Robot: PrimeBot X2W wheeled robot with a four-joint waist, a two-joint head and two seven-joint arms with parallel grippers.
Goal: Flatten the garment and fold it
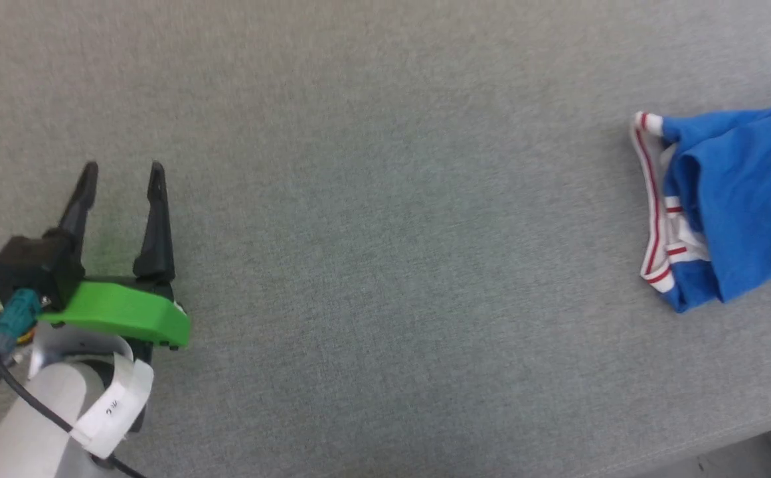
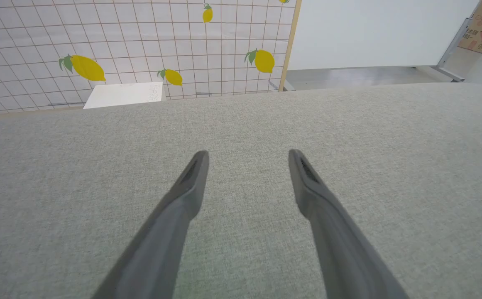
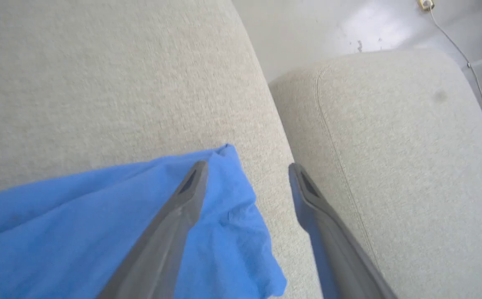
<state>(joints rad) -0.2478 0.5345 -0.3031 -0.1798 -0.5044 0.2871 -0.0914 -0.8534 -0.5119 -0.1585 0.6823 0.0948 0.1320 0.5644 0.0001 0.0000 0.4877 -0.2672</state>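
The garment point(image 1: 737, 199) lies bunched at the far right of the grey cushion point(image 1: 385, 199), blue with red-and-white striped trim point(image 1: 654, 199) on its left side. My left gripper point(image 1: 123, 169) hovers open at the lower left, far from the cloth, and nothing lies between its fingers point(image 2: 247, 155). In the right wrist view my right gripper point(image 3: 247, 166) stands open over a corner of the blue garment point(image 3: 79, 220). The cloth lies slack under and between the spread fingers, near the cushion's edge.
A second grey cushion point(image 3: 390, 145) lies beside the first, with a seam gap between them. The cushion's near edge drops to the floor point(image 1: 757, 445) at the lower right. Beyond the far edge stand a lemon-patterned panel point(image 2: 141, 50) and a white box point(image 2: 124, 94).
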